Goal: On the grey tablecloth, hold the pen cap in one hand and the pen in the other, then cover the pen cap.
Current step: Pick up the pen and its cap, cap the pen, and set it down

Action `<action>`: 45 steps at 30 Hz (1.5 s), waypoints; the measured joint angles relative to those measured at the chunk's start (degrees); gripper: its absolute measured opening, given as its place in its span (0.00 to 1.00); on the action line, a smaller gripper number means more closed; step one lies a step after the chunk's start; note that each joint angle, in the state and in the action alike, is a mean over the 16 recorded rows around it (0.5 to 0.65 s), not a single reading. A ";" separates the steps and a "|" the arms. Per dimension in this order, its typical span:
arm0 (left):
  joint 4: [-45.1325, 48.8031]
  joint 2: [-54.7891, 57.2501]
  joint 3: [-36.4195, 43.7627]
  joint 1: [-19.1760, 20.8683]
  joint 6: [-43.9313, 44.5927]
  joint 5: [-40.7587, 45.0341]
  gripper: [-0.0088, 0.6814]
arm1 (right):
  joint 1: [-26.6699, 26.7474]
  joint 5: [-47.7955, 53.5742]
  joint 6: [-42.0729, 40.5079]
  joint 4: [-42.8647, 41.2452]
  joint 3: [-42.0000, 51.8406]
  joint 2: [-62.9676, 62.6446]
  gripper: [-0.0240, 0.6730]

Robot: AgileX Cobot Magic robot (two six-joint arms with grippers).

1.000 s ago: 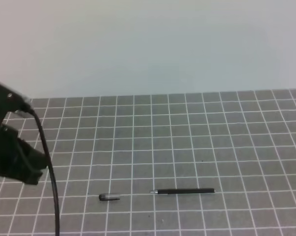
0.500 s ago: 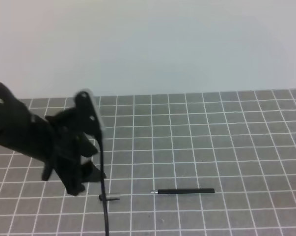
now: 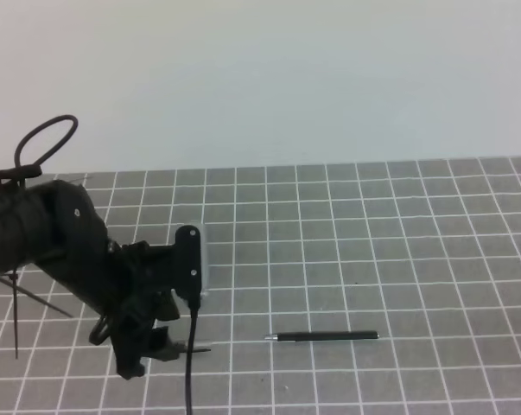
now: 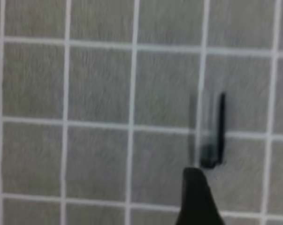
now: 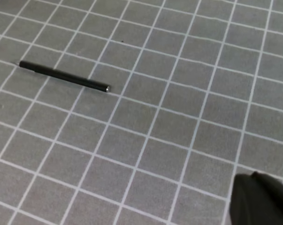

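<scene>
The pen cap lies on the grey tablecloth, a short dark piece with a thin clip, half hidden behind my left gripper. In the left wrist view the pen cap lies flat just ahead of one dark fingertip. The other fingertip barely shows at the right edge, so the jaws stand wide apart and hold nothing. The pen is a slim black stick with a silver tip, about two squares right of the cap. The pen also shows in the right wrist view, far from my right gripper.
A black cable hangs from the left arm down to the front edge of the exterior view. A cable loop rises above the left arm. A pale wall stands behind the cloth.
My left arm has swung in from the left edge and come down beside the pen cap, its jaws spreading. Pen and cap lie where they were.
</scene>
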 joint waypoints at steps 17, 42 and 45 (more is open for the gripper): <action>4.04 4.55 0.00 0.00 2.32 -2.46 0.57 | 0.00 0.45 -0.07 1.03 0.00 0.00 0.04; 6.91 5.16 0.31 -3.96 1.56 -6.91 0.50 | 0.00 0.38 -0.23 1.88 0.00 0.00 0.04; 7.66 5.43 0.33 -4.21 1.04 -7.32 0.46 | 0.00 0.36 -0.23 1.91 0.00 0.00 0.04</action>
